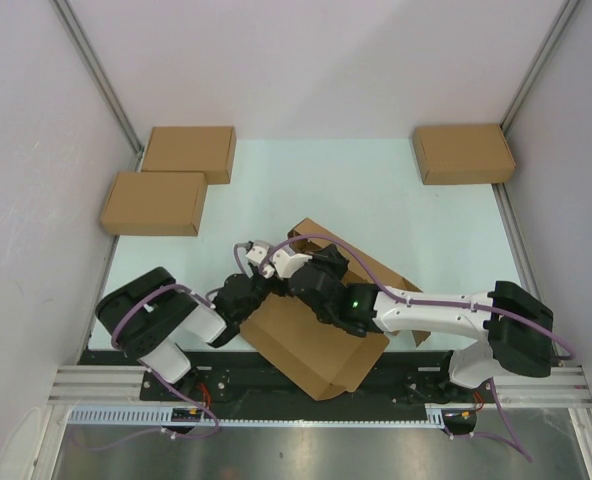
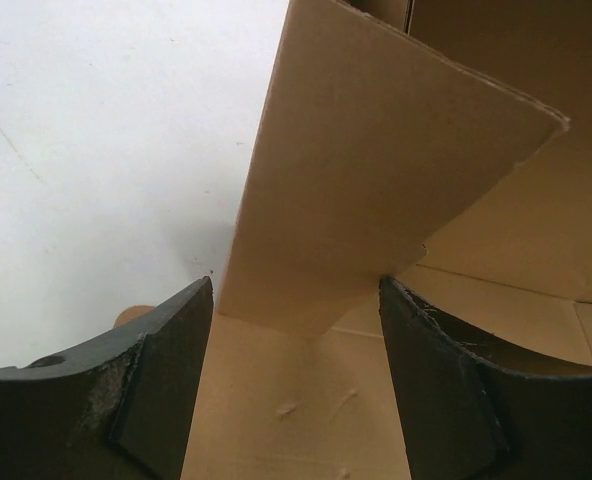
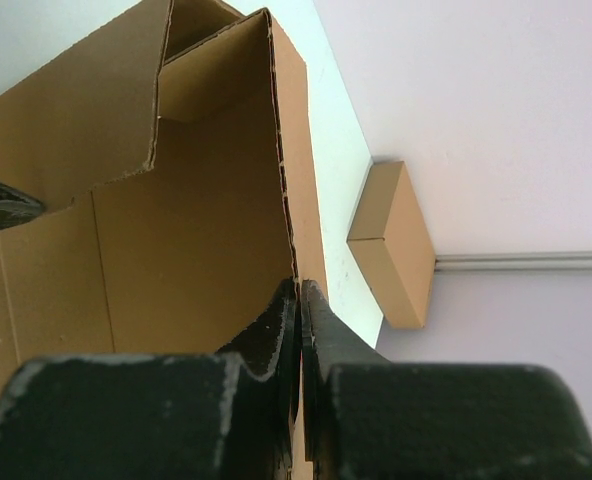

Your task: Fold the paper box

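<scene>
White arm links (image 1: 431, 305), black joints (image 1: 521, 325), purple cables (image 1: 374, 265), green light (image 1: 355, 298).

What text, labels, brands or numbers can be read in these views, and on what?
None readable. The plain brown corrugated cardboard paper box shows no print in any view; neither do the three compact brown cardboard boxes. The only marking is a small green light on the white right arm, with no lettering.

No legible text or labels
</scene>
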